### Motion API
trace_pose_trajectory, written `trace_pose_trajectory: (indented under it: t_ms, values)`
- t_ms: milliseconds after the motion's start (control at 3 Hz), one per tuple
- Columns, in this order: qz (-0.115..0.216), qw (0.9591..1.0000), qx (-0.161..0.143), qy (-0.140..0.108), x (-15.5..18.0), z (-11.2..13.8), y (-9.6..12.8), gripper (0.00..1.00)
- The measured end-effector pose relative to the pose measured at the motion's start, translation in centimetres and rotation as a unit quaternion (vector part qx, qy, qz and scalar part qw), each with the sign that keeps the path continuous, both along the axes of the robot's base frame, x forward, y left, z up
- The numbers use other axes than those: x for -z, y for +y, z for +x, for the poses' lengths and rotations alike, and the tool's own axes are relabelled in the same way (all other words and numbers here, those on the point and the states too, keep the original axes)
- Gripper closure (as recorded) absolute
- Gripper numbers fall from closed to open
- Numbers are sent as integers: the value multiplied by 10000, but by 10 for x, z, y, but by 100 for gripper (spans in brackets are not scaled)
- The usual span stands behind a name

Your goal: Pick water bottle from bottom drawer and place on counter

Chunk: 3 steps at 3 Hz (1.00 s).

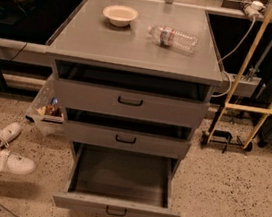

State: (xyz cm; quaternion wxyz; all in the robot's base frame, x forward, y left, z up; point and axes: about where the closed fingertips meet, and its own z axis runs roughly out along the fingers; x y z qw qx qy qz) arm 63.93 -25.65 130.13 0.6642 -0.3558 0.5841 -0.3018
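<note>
water bottle [173, 37]: clear crinkled plastic with a red-and-white label band; lay on its side, cap end pointing left.
water bottle's place: on the counter, in its right rear part, well apart from the bottom drawer.
counter [129, 49]: broad flat grey metal top of the cabinet, thin-rimmed, bearing the bottle.
bottom drawer [115, 209]: lowest of three grey drawers, pulled far out, dark floor showing, low front panel with a small dark handle.
gripper: outside the camera view.

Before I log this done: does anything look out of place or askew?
The water bottle lies on its side on the counter. The bottom drawer stands open, empty. The gripper is out of view.
</note>
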Motion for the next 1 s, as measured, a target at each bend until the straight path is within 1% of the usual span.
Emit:
trace_pose_trajectory:
  t_ms: [333,667,1000]
  values:
    - [0,10000,-1,0,0,0,0,0]
    - [-33,9994,-282,206,4,-5,7,0]
    - [-120,9963,-802,270,-27,-48,2,0]
